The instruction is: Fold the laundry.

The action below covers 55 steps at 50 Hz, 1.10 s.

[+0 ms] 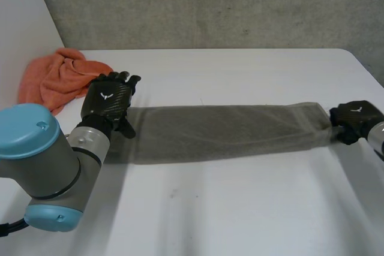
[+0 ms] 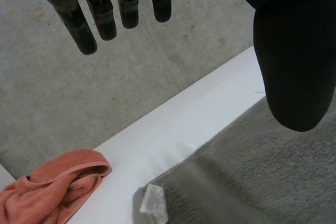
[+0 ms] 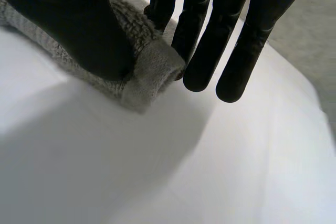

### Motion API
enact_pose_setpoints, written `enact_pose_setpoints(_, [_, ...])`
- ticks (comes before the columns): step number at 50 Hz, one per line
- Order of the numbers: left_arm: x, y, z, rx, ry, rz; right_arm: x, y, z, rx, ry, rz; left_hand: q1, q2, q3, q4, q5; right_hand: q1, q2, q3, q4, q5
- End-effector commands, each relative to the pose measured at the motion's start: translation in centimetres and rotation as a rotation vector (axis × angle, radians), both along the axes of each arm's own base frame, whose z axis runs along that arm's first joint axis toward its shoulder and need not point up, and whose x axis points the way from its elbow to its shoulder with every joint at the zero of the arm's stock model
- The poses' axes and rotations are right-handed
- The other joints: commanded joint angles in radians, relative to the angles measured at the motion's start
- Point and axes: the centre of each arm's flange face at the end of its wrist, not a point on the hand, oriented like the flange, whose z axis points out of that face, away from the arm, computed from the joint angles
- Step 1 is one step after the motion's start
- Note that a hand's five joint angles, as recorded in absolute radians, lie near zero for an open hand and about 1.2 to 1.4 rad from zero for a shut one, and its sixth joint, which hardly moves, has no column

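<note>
The left arm point(image 1: 42, 166) is nearest in the head view, its grey joint and light-blue caps taking up the near left corner of the white counter point(image 1: 240, 214). From it the left hand point(image 1: 109, 101) reaches over the left end of the grey towel point(image 1: 228, 131). The towel lies flat as one long strip, running left to right across the middle of the counter. The right hand point(image 1: 355, 119) sits at the towel's right end, touching the cloth. A crumpled orange cloth point(image 1: 55, 77) lies at the far left of the counter, just beside the left hand and apart from the towel. A concrete wall point(image 1: 210, 4) rises beyond the far edge.

The left wrist view shows the left hand wide. Its fingers point(image 2: 105, 22) are straight and point toward the wall, and its thumb point(image 2: 294, 56) hangs over the towel, gripping nothing. I cannot tell whether the thumb touches the cloth. This view adds a detail — a small white label point(image 2: 154, 204) at a corner of the towel's left end, with the orange cloth lying beyond it near the counter's edge.

The head view leaves the right hand's hold unclear, and the right wrist view settles it. The thumb point(image 3: 68, 24) presses on top of the towel's hemmed end and the fingers point(image 3: 210, 51) come down on the other side — the cloth is pinched between them, low against the counter.
</note>
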Motion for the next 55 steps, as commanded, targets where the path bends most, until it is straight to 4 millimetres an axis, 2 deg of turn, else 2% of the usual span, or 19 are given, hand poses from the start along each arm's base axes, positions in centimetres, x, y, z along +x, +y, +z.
enact_pose_setpoints(1, [0.0,0.0,0.1,-0.002,0.001,0.001,-7.1,-2.2,1.7,-0.094,0.145,-0.199,-0.013,-0.029,-0.036,-0.029,-0.046,0.429,0.228,0.220,0.207,0.248])
enact_pose_setpoints(3, [0.0,0.0,0.1,-0.002,0.001,0.001,-9.0,-2.8,2.4,-0.125,0.253,-0.222,-0.013,-0.029,-0.036,-0.029,-0.046,0.429,0.228,0.220,0.207,0.248])
enact_pose_setpoints(7, [0.0,0.2,0.2,0.002,-0.001,0.000,-10.2,-3.6,3.8,-0.175,0.404,-0.254,-0.013,-0.029,-0.036,-0.029,-0.046,0.429,0.228,0.220,0.207,0.248])
enact_pose_setpoints(10, [0.1,0.2,0.2,0.009,-0.004,0.001,-9.9,-4.1,4.7,-0.210,0.417,-0.260,-0.013,-0.029,-0.036,-0.029,-0.046,0.429,0.228,0.220,0.207,0.248])
enact_pose_setpoints(12, [0.1,0.3,0.3,0.007,-0.004,0.001,-8.5,-4.1,5.1,-0.237,0.413,-0.229,-0.013,-0.029,-0.036,-0.029,-0.046,0.429,0.228,0.220,0.207,0.248])
enact_pose_setpoints(17, [0.2,0.3,0.7,0.000,0.002,0.004,0.4,-2.9,8.0,-0.400,0.370,-0.031,-0.013,-0.029,-0.036,-0.029,-0.046,0.429,0.228,0.220,0.207,0.248])
enact_pose_setpoints(18, [0.2,0.3,0.7,-0.002,0.001,0.006,3.4,-2.0,8.9,-0.458,0.352,0.043,-0.013,-0.029,-0.036,-0.029,-0.046,0.429,0.228,0.220,0.207,0.248])
enact_pose_setpoints(22, [0.2,0.2,0.7,-0.003,0.001,0.009,11.0,1.5,9.9,-0.552,0.292,0.253,-0.013,-0.029,-0.036,-0.029,-0.046,0.429,0.228,0.220,0.207,0.248])
enact_pose_setpoints(24, [0.3,0.2,0.8,-0.004,0.001,0.012,13.6,3.1,10.0,-0.574,0.264,0.337,-0.013,-0.029,-0.036,-0.029,-0.046,0.429,0.228,0.220,0.207,0.248])
enact_pose_setpoints(25, [0.3,0.2,0.8,-0.005,0.002,0.012,16.1,5.0,9.9,-0.587,0.233,0.426,-0.013,-0.029,-0.036,-0.029,-0.046,0.429,0.228,0.220,0.207,0.248])
enact_pose_setpoints(29, [0.4,0.1,0.9,-0.007,0.003,0.015,21.7,10.1,8.1,-0.562,0.157,0.653,-0.013,-0.029,-0.036,-0.029,-0.046,0.429,0.228,0.220,0.207,0.248])
enact_pose_setpoints(33, [0.4,0.1,0.9,-0.008,0.005,0.015,25.3,14.9,4.7,-0.489,0.113,0.854,-0.013,-0.029,-0.036,-0.029,-0.046,0.429,0.228,0.220,0.207,0.248])
enact_pose_setpoints(39, [0.3,0.2,0.8,-0.005,0.002,0.011,27.1,18.1,0.6,-0.385,0.111,0.964,-0.013,-0.029,-0.036,-0.029,-0.046,0.429,0.228,0.220,0.207,0.248])
enact_pose_setpoints(42, [0.0,0.2,0.7,-0.004,0.002,-0.002,26.7,18.2,0.1,-0.332,0.118,0.952,-0.013,-0.029,-0.036,-0.029,-0.046,-0.207,-0.408,-0.416,-0.430,-0.388])
enact_pose_setpoints(44, [-0.1,0.1,0.8,-0.007,0.003,-0.003,26.4,18.1,0.8,-0.305,0.099,0.911,-0.013,-0.029,-0.036,-0.029,-0.046,-0.792,-0.993,-1.001,-1.015,-0.973])
enact_pose_setpoints(47, [-0.5,-0.1,1.4,-0.030,0.013,-0.011,25.9,17.3,2.5,-0.286,0.052,0.819,-0.013,-0.029,-0.036,-0.029,-0.046,-0.792,-0.993,-1.001,-1.015,-0.973])
enact_pose_setpoints(51, [-1.7,-0.3,2.2,-0.057,0.030,-0.038,22.3,13.3,5.5,-0.233,-0.069,0.556,-0.013,-0.029,-0.036,-0.029,-0.046,-0.792,-0.993,-1.001,-1.015,-0.973])
enact_pose_setpoints(52, [-2.1,-0.3,2.2,-0.059,0.032,-0.046,20.5,12.2,6.1,-0.197,-0.118,0.462,-0.013,-0.029,-0.036,-0.029,-0.046,-0.792,-0.993,-1.001,-1.015,-0.973])
enact_pose_setpoints(55, [-4.0,0.3,2.3,-0.071,0.040,-0.097,18.1,11.4,6.5,-0.127,-0.186,0.367,-0.013,-0.029,-0.036,-0.029,-0.046,-0.792,-0.993,-1.001,-1.015,-0.973])
